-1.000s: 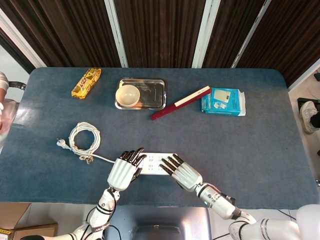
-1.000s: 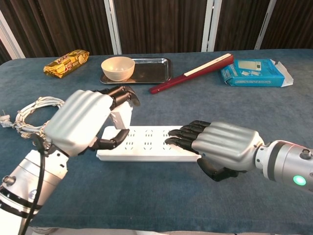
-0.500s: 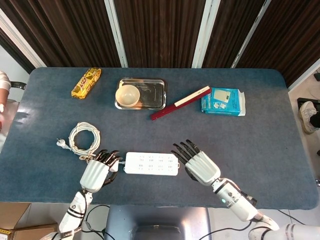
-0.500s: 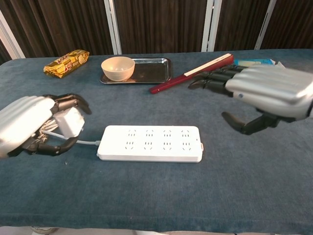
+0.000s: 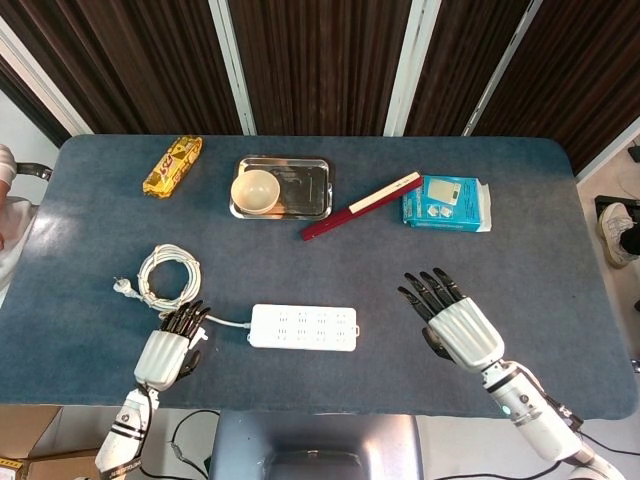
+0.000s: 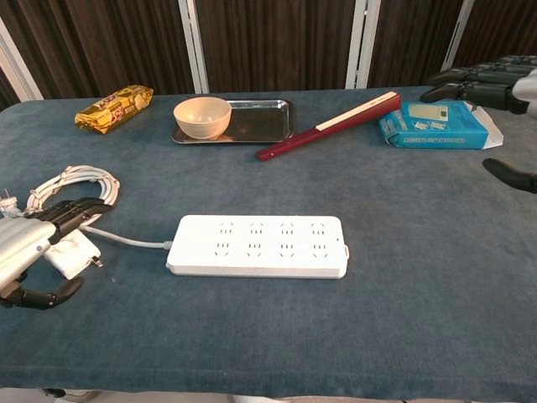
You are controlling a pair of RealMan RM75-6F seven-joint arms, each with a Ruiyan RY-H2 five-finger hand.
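I have drawn both hands back off the power strip [image 5: 304, 327], which lies mid-table. Left robot hand [image 6: 25, 252] grips the white adapter [image 6: 71, 250] at 9 o'clock; right robot hand [image 5: 455, 318] hangs spread, empty.

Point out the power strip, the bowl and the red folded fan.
power strip [image 6: 258, 245], chest view, middle of its white top face
bowl [image 6: 202, 117], chest view, its outer wall
red folded fan [image 5: 362, 206], head view, midway along its length
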